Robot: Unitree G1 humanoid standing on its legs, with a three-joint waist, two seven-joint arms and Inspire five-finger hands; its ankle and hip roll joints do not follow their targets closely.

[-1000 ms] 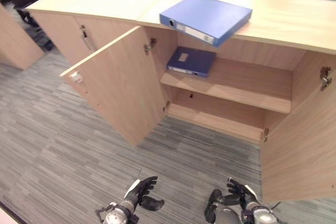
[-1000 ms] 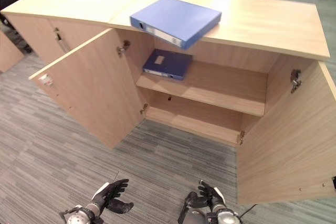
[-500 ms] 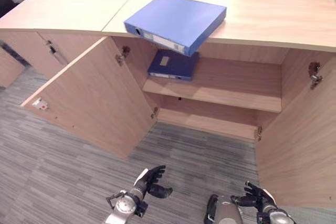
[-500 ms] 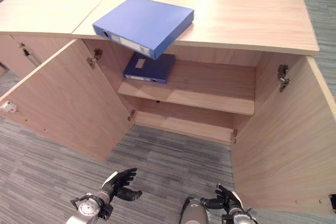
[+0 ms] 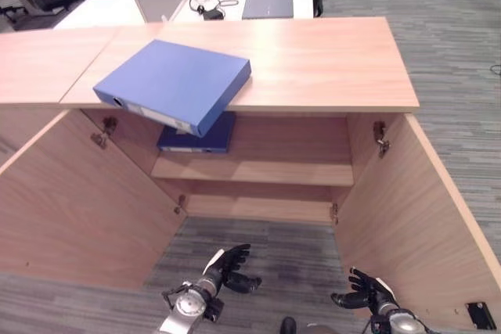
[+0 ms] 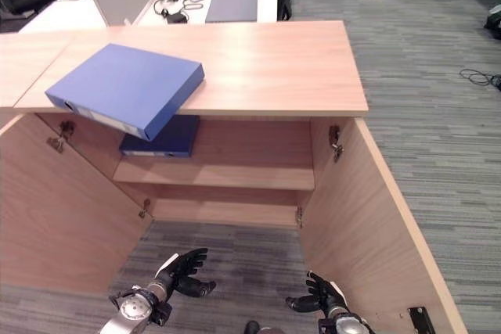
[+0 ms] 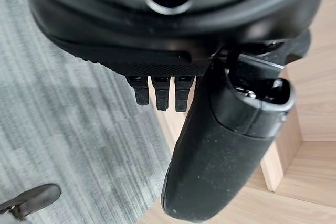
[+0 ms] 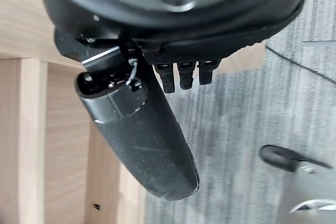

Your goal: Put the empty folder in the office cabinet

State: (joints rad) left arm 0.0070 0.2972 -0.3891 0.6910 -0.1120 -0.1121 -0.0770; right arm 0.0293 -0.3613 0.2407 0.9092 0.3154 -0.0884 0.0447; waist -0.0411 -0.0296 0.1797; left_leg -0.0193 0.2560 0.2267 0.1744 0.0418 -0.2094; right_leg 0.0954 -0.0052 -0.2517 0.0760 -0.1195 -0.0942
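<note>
a: where's the blue folder (image 5: 174, 84)?
b: flat on top of the cabinet (image 5: 329, 68), 1 corner jutting past its front edge, above a darker folder (image 5: 196, 135) on the upper shelf.
a: the hands?
b: left hand (image 5: 225, 266) and right hand (image 5: 362, 296) hang low before the cabinet's open doors, fingers relaxed, holding nothing.

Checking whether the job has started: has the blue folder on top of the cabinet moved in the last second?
No. The blue folder overhangs the cabinet top above the shelf folder, as before; only the camera shifted.
</note>
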